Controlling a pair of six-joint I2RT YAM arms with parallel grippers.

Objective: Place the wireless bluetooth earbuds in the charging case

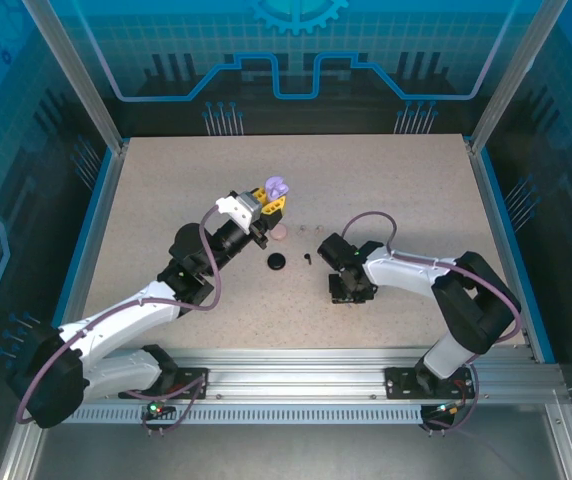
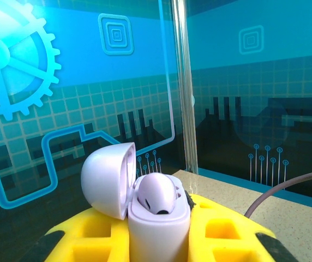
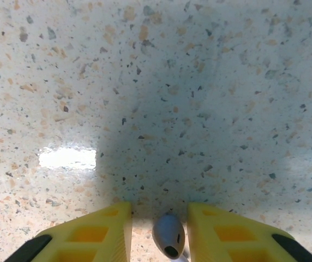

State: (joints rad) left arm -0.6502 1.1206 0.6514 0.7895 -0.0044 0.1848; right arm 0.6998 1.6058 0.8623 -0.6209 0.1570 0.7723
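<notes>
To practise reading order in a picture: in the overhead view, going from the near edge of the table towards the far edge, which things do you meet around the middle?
Right end effector → black case → pink case → lilac case, lid open, gripped in the left end effector.

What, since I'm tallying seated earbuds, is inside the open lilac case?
One lilac earbud sits in the lilac case, rounded top showing. The case wall hides its lower part and whether a second earbud is seated.
</notes>
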